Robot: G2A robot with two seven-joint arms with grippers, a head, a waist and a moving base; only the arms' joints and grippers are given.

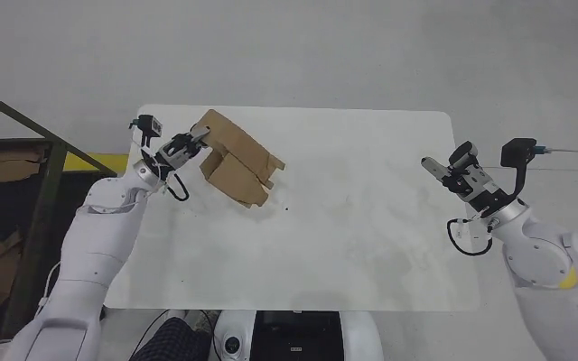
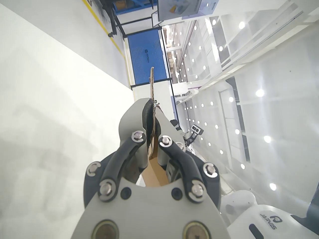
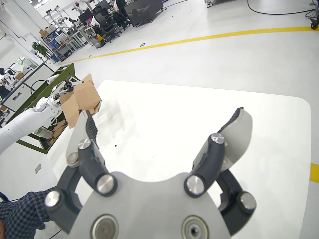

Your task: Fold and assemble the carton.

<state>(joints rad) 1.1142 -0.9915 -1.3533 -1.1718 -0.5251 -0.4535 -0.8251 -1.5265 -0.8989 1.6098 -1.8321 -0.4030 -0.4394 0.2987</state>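
A brown cardboard carton point(image 1: 237, 161), partly folded with flaps sticking out, is held in the air above the table's back left. My left gripper point(image 1: 195, 138) is shut on the carton's upper left edge; in the left wrist view the thin cardboard edge point(image 2: 151, 85) runs between the pads point(image 2: 148, 118). My right gripper point(image 1: 437, 170) hovers over the table's right edge, far from the carton, open with nothing between its fingers point(image 3: 238, 123). From the right wrist view the carton point(image 3: 83, 98) appears across the table, held by the left gripper point(image 3: 72, 84).
The white table point(image 1: 361, 244) has a small dark speck point(image 1: 286, 210) near its middle. A dark green metal frame point(image 1: 41, 180) with cardboard sheets stands off the table's left side. A person's checked sleeve point(image 3: 22, 212) sits below the table's near edge.
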